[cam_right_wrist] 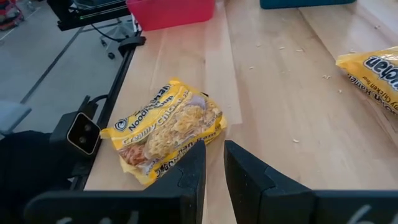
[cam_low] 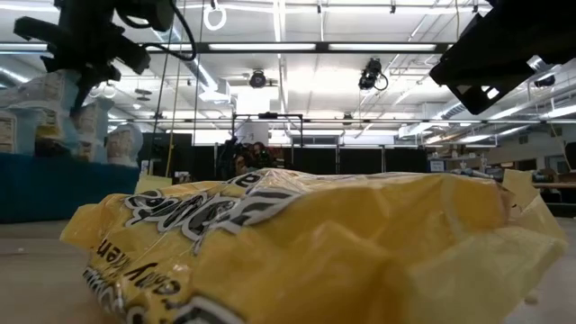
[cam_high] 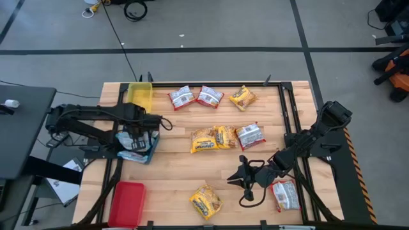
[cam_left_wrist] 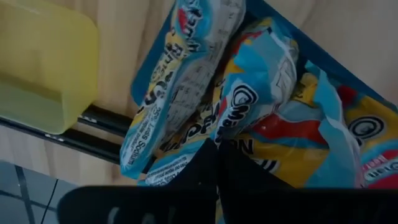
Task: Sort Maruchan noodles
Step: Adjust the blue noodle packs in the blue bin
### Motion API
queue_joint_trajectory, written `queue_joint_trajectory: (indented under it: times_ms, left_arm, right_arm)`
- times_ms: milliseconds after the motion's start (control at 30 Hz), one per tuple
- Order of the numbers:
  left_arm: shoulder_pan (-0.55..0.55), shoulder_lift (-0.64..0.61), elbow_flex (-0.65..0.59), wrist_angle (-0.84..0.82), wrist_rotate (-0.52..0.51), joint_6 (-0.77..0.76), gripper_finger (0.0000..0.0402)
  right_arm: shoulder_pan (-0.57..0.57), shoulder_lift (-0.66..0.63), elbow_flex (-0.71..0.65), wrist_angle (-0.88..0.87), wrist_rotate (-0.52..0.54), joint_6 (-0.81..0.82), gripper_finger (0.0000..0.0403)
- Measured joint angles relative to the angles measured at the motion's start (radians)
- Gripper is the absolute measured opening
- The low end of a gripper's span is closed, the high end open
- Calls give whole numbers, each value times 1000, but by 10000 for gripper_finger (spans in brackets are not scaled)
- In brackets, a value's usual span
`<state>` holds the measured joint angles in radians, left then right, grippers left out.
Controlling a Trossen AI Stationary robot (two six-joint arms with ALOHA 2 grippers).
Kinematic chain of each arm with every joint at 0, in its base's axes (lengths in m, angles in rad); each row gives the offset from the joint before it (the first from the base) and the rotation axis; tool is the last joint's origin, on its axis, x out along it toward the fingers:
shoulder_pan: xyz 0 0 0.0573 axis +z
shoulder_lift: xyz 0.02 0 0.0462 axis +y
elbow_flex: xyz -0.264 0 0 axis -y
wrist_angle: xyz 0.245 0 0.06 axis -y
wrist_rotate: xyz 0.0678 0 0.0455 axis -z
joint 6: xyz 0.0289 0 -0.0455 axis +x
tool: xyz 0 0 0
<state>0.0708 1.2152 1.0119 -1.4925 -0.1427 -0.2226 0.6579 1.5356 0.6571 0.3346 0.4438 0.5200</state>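
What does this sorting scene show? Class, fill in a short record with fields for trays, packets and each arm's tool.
Trays: yellow tray, blue tray, red tray along the table's left side
Blue tray contents: pale blue packets
Loose packets: yellow and red-and-white ones across the wooden table
Left tool: shut, over the blue tray
Right tool: slightly apart, empty, near a yellow packet

Robotics lab in a large open industrial hall, wooden table (cam_high: 172,172) on a dark metal frame, grey concrete floor with taped lines, cables on the floor, rows of ceiling strip lights (cam_low: 297,45), workbenches far behind
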Motion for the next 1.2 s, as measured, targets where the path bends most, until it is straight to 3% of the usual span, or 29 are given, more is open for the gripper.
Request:
queue_joint_trajectory:
  times_ms: [400, 567, 733, 800, 900, 967, 1067, 1200]
  left_arm:
    - [30, 2, -112, 106, -10, -7, 21]
    - [9, 2, -110, 175, 38, -33, 47]
    - [-12, 2, -37, 117, 98, -34, 71]
    - [-7, 2, 11, 87, 55, -28, 75]
    - [20, -6, 65, 115, -155, -53, 75]
    - [68, -7, 68, 159, -233, -45, 71]
    - [153, -5, 23, 265, -203, 0, 58]
    - [234, -4, -89, 347, -48, 56, 36]
  right_arm:
    - [10, 0, 0, -29, -1, 4, 64]
    - [11, 0, 0, -35, 0, 12, 64]
    - [11, 0, 0, -38, 0, 26, 64]
    - [10, 0, 0, -38, 0, 27, 64]
    - [3, 0, 0, -38, -1, 22, 64]
    - [-5, 0, 0, -38, -1, 22, 64]
    - [-10, 0, 0, -39, 0, 31, 64]
    - [7, 0, 0, -43, 0, 68, 64]
